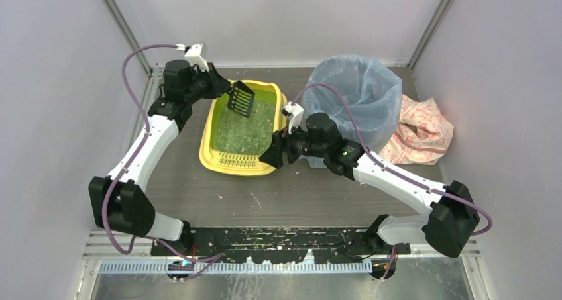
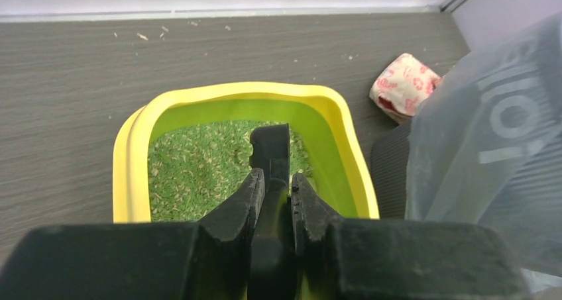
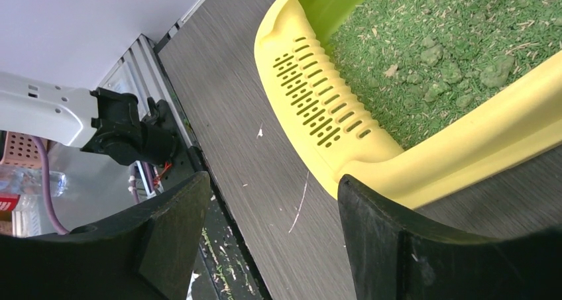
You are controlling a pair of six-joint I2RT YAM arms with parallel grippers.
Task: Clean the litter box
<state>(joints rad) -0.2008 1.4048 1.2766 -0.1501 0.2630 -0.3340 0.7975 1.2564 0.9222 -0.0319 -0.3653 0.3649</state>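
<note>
The yellow litter box (image 1: 213,129) lies at the table's middle back, green litter (image 1: 248,131) inside and its slotted grate (image 1: 237,159) at the near end. My left gripper (image 1: 222,88) is shut on the handle of a black slotted scoop (image 1: 241,99), held tilted above the far end of the litter. In the left wrist view the scoop handle (image 2: 270,148) runs out between the closed fingers (image 2: 246,197) over the litter box (image 2: 126,161). My right gripper (image 1: 272,155) is open beside the tray's near right corner. Its wrist view shows the grate (image 3: 311,101), small clumps (image 3: 494,71), and nothing between the fingers (image 3: 371,220).
A tall bin lined with a blue bag (image 1: 361,95) stands right of the tray, close behind my right wrist. A red-and-white patterned pouch (image 1: 421,131) lies further right. Grey walls close in three sides. Stray litter bits dot the table (image 1: 255,197).
</note>
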